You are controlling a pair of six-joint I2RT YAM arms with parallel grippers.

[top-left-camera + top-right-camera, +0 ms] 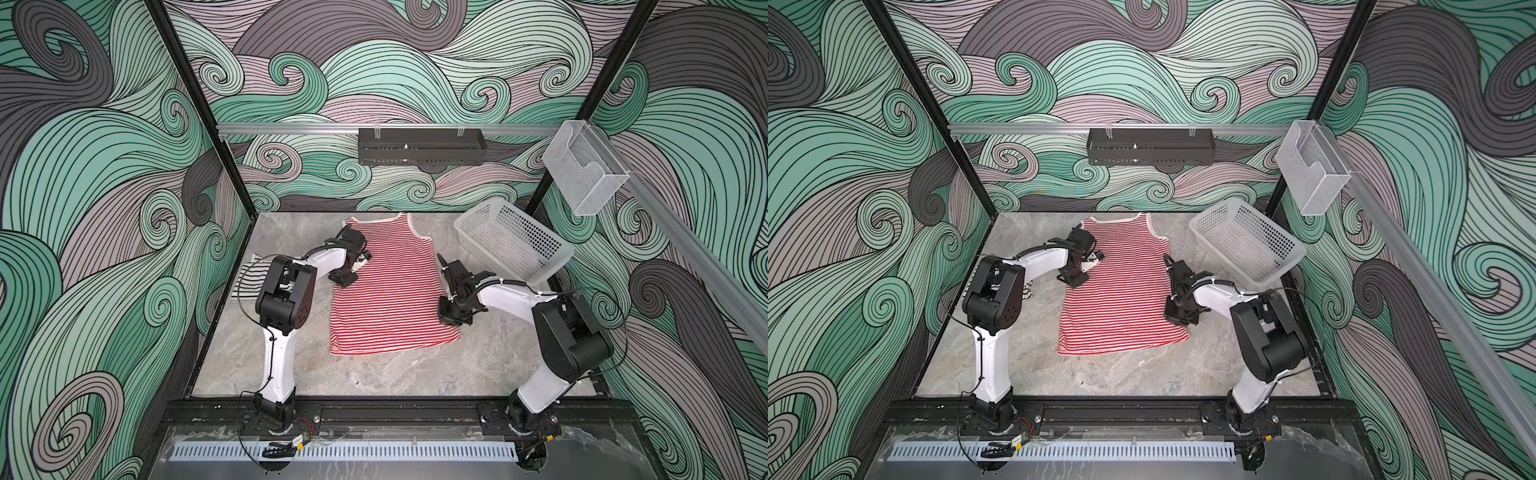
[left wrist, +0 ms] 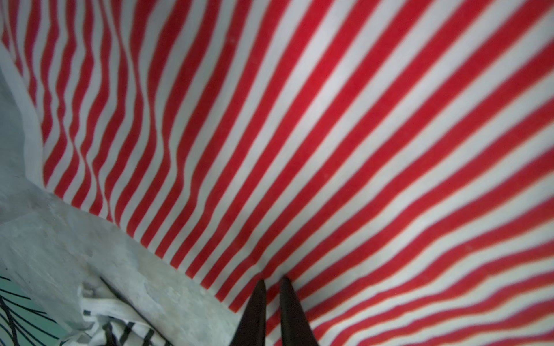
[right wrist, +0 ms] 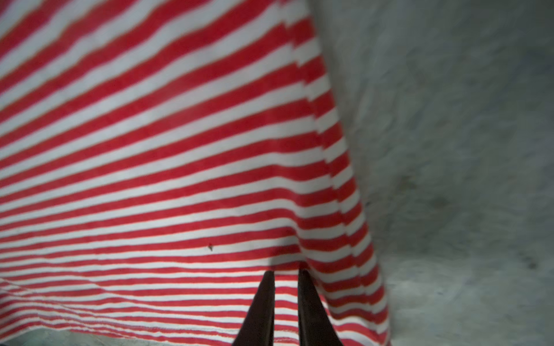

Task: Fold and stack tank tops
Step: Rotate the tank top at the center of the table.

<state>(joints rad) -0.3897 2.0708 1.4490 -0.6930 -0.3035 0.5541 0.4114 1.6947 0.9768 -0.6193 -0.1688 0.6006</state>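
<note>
Pointing down at striped cloth, the left gripper (image 2: 272,280) has its two dark fingers only a narrow slit apart. Red and white stripes show through the slit, and no fold can be seen pinched between them. Its tips sit just inside the side edge of the red-and-white tank top (image 1: 390,299), close to where the cream armhole trim begins.

The right gripper (image 3: 286,271) is in much the same posture, with its fingers slightly parted and nothing visibly caught. Its tips are at the opposite side seam of the same top, just beside the bare table (image 1: 374,374). Whether either pair of tips actually presses on the fabric I cannot tell.

Both top views show the two arms reaching in from the near rail, one to each side of the garment at about mid-length. The red-and-white tank top lies spread flat in the middle of the grey marbled table, with its cream neckline toward the far wall and its hem toward the arm bases.

The black-and-white tank top (image 1: 245,282) lies flat near the table's left edge, partly hidden behind the left arm's elbow and apart from the red one. A white perforated basket (image 1: 511,241) sits tilted in the far right corner.
</note>
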